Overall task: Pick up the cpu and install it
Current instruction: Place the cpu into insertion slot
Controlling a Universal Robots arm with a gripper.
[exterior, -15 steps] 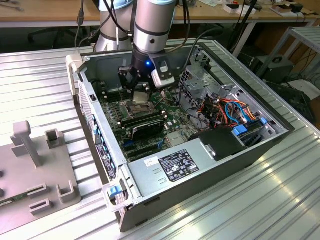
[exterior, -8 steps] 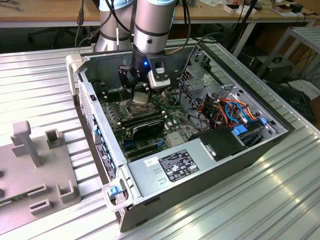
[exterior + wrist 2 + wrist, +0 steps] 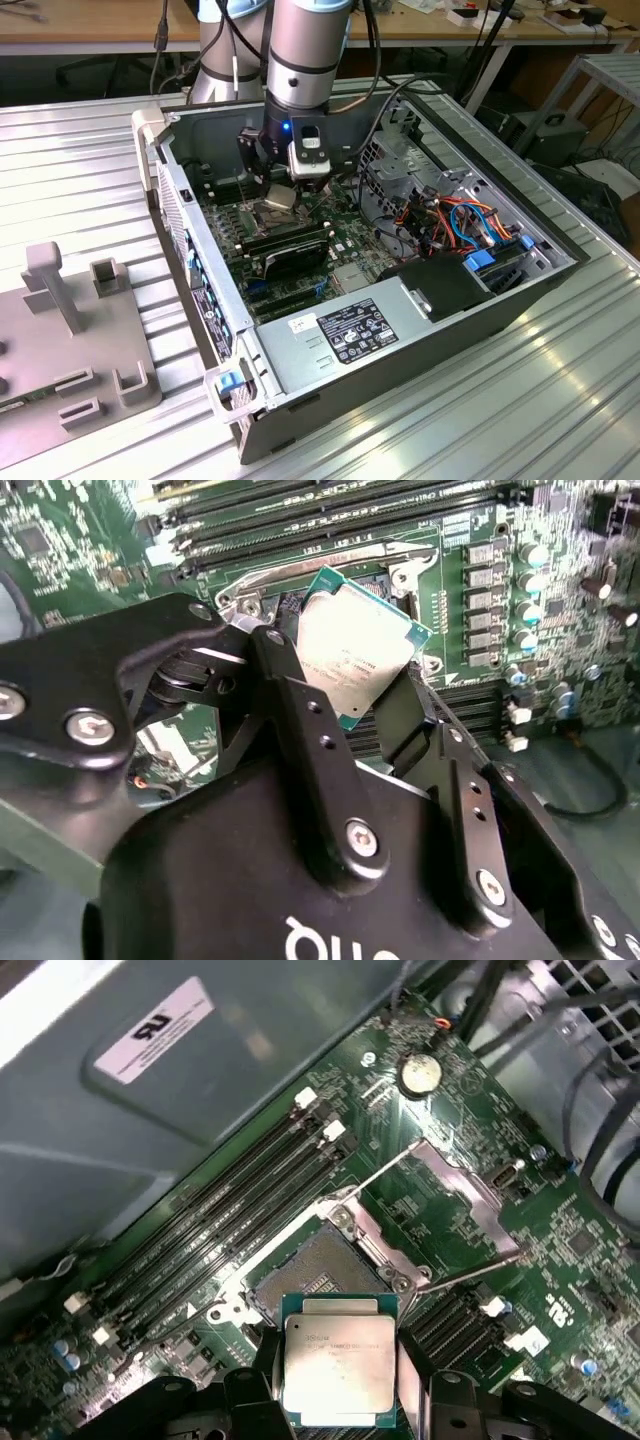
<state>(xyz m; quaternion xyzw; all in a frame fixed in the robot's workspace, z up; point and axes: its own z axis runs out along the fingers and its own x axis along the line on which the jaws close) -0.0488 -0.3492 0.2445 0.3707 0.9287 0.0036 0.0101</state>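
two black fingers pinch the cpu by opposite edges, holding it just above the open socket on the motherboard. it looks light, thin and stiff, probably delicate underneath, with a slick metal lid, so the bare edges seem the safest hold.

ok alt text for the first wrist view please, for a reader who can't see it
The claw grips the cpu by two opposite edges, its silver top facing the camera, near the open socket on a green motherboard. Long black memory slots run beside the socket, and a round coin battery sits beyond it.
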